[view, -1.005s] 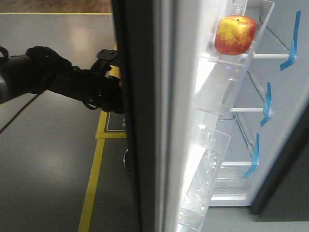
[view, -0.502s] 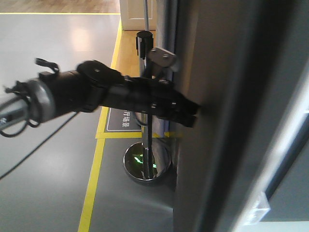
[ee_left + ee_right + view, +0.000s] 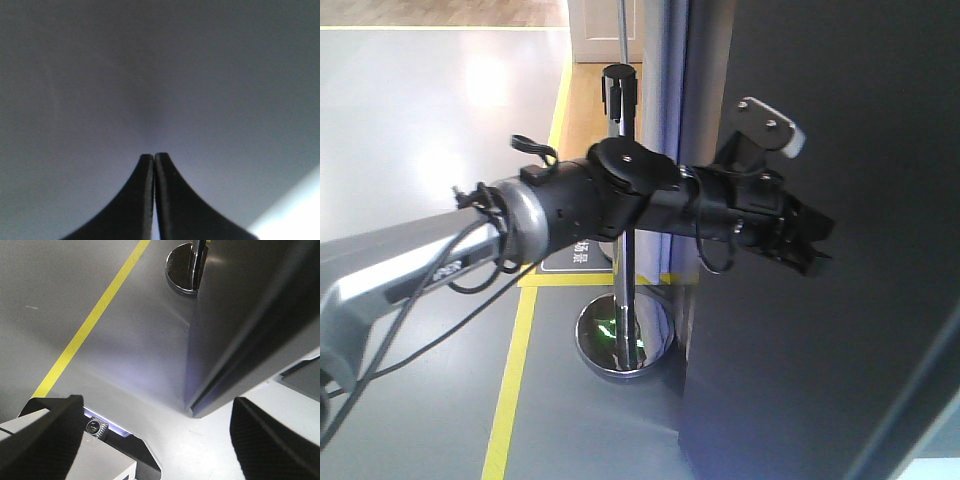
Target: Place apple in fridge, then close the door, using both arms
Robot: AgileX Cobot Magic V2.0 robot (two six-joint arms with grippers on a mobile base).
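The door [image 3: 820, 380] shows only its dark grey outer face and fills the right side of the front view. My left arm [image 3: 620, 200] reaches across to it. The left gripper [image 3: 810, 248] is shut, with its tips against the door panel. In the left wrist view the left gripper [image 3: 153, 156] has its two fingers pressed together on plain grey surface. My right gripper [image 3: 157, 405] is open and empty, pointing down at the floor near the door's bottom corner [image 3: 192, 407]. The apple and the fridge interior are hidden.
A chrome stanchion post [image 3: 620, 150] with a round base [image 3: 625, 335] stands just left of the door; the stanchion base [image 3: 185, 262] also shows in the right wrist view. A yellow floor line [image 3: 510, 400] runs along the grey floor. My base's white edge [image 3: 55, 460] sits below.
The door has swung from open, with the apple in its upper bin, to showing only its outer face. My left arm has followed it rightward, pressing on the panel.
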